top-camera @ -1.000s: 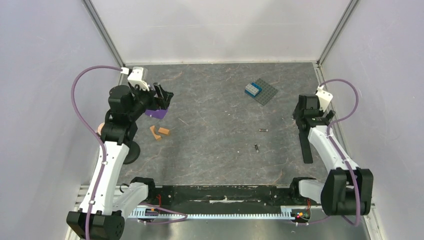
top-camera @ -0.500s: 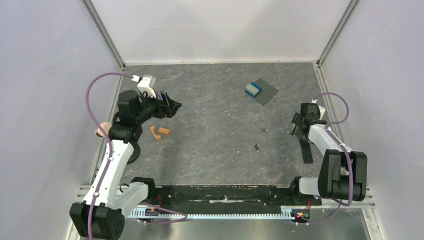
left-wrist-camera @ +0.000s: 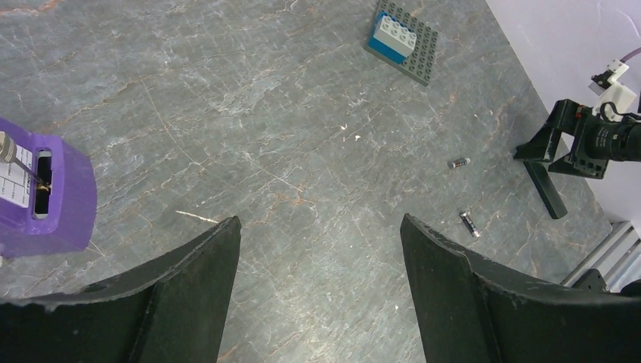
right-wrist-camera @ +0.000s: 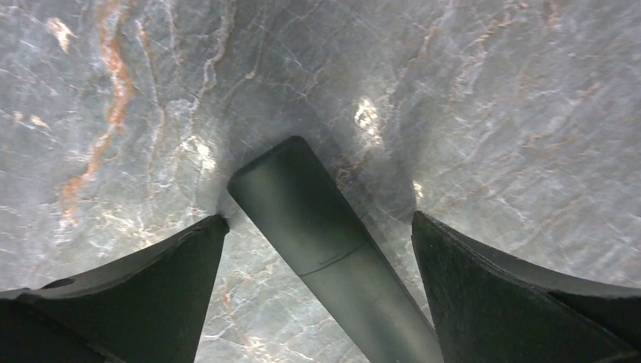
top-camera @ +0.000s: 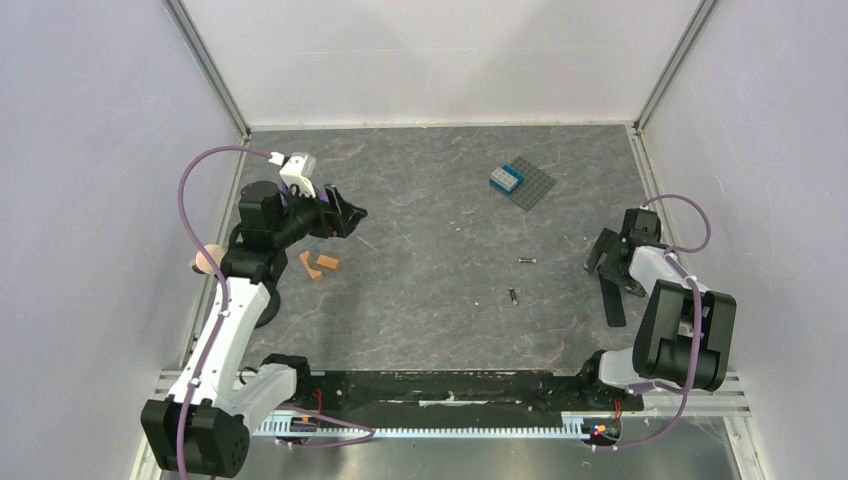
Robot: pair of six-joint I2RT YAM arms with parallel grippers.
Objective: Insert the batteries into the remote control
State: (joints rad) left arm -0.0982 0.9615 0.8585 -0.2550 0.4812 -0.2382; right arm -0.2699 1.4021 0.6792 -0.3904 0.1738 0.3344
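The remote control (top-camera: 612, 300) is a slim black bar lying on the table at the right. My right gripper (top-camera: 610, 262) is open and low over the remote's far end. In the right wrist view the remote (right-wrist-camera: 325, 234) runs diagonally between the spread fingers of the right gripper (right-wrist-camera: 317, 218), which do not grip it. Two batteries (top-camera: 527, 261) (top-camera: 513, 296) lie loose left of the remote; they also show in the left wrist view (left-wrist-camera: 458, 162) (left-wrist-camera: 469, 224). My left gripper (top-camera: 345, 215) is open and empty, above the table at the left (left-wrist-camera: 319, 220).
A dark grey studded baseplate (top-camera: 525, 183) with a blue brick sits at the back right. Orange-brown wooden pieces (top-camera: 318, 265) lie below the left gripper. A purple block (left-wrist-camera: 45, 189) lies at the left. White walls enclose the table.
My right gripper has come down and toward the near right, settling over the remote's far end. My left gripper has swung a little to the right, past the purple block.
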